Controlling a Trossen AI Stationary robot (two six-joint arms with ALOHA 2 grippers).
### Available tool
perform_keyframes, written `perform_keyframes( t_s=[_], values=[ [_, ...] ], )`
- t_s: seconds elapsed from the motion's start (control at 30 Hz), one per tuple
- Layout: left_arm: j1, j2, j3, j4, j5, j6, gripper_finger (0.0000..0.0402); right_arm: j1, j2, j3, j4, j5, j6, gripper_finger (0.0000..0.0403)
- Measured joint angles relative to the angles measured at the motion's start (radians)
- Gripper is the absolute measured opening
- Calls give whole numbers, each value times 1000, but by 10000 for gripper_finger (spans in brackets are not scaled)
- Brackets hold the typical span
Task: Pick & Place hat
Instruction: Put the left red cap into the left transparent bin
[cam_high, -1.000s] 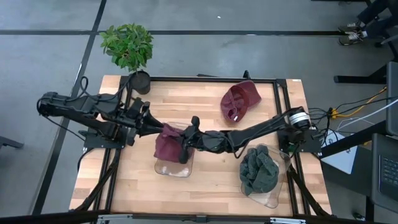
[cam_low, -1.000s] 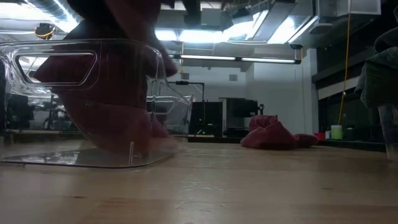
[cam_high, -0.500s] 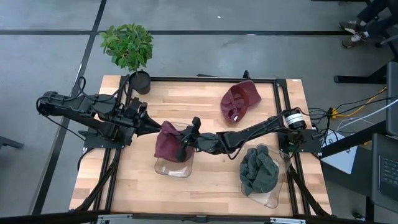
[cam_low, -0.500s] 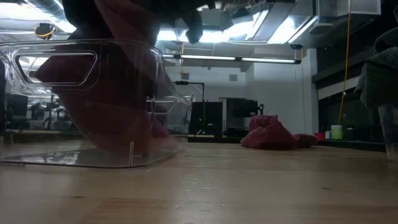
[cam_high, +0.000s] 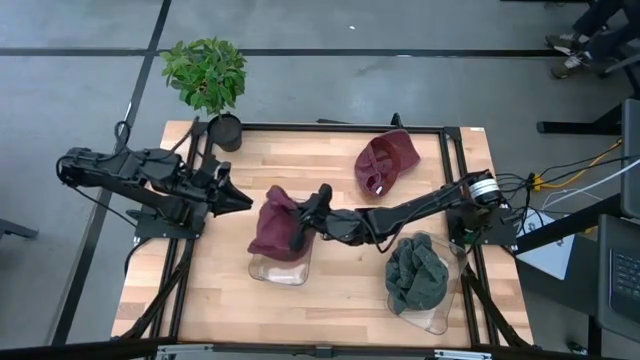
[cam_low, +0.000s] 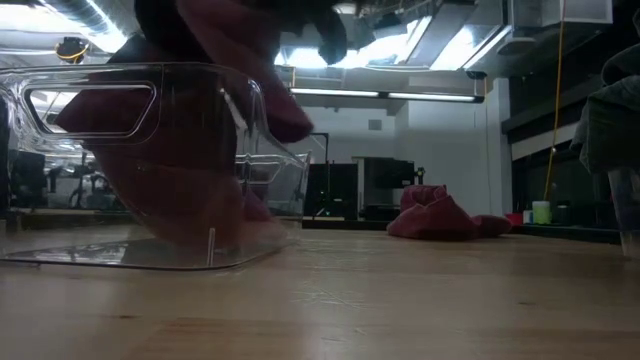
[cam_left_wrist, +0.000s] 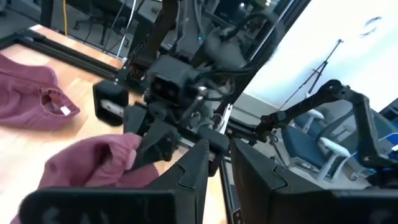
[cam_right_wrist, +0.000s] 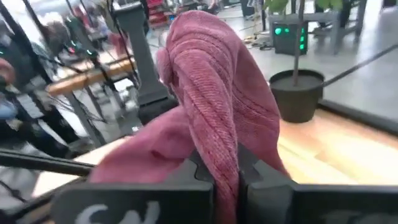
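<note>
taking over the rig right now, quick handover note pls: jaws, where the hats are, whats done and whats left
Right gripper: jaws shut on the maroon hat, holding it over the clear bin at table centre; part of the hat hangs inside the bin.
Left gripper: just left of that hat, gripping nothing; jaws nearly together.
Second maroon hat: lying on the table's far right side, untouched.
Green hat: already in the right-hand clear bin.
Left: release the held hat fully into its bin, then probably handle the second maroon hat.

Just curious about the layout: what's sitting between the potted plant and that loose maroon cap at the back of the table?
Nothing: in the high view, only bare wooden table lies between the potted plant and the maroon cap.
</note>
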Motion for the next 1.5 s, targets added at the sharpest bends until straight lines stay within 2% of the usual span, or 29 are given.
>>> perform_keyframes(
  t_s=[0.1,0.27,0.37,0.5,0.63,0.87,1.0,1.13,1.5],
  values=[
    [0,-18,0,0,-10,7,65,-4,-11,-115,152,-40,32,8],
    [0,-36,0,0,-55,10,65,-4,-12,-303,531,-70,51,8],
    [0,-40,0,-1,-72,5,65,-4,-12,-351,630,-96,66,8],
    [0,-41,0,0,-86,4,65,-4,-12,-305,648,-103,22,8],
    [0,-40,0,-1,-104,3,65,-4,-15,-251,553,-104,-19,8],
    [0,-40,0,-1,-113,1,65,-4,-12,-281,510,-105,4,8],
    [0,-40,0,-1,-113,-1,65,-6,-12,-308,544,-113,23,8],
    [0,-40,0,-2,-129,0,65,-27,-3,-309,609,-195,13,8],
    [0,-40,0,-24,-138,1,65,-30,72,-308,678,-186,62,8]
  ],
)
